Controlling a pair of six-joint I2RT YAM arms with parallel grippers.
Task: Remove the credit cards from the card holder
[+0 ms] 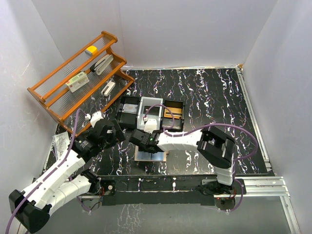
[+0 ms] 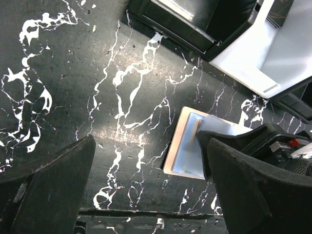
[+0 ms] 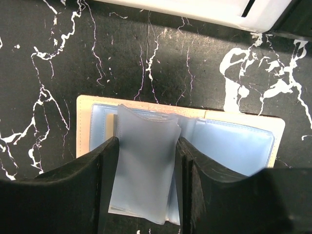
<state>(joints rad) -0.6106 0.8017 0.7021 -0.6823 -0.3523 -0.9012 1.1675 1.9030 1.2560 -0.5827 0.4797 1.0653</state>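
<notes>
Black marbled surface (image 1: 209,97), carrying an open card holder (image 3: 82,124) at lower centre. Right jaws part open around a blue-grey credit card (image 3: 144,165); left jaws spread wide, empty.

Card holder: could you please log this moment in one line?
right pincer: part open around translucent blue-grey plastic card | beige leather card holder: open flat | left pincer: open

I note the counter (image 1: 219,97) is black, veined all over with white marbling. Card holder (image 3: 239,141): cream-beige border, pale blue lining. Card (image 3: 144,180): frosted blue-grey, with no print I can make out. My right hand (image 3: 146,146): matte black. Tray (image 1: 146,100): black outer compartments, white centre. Rack (image 1: 73,73): orange-brown wood.
</notes>
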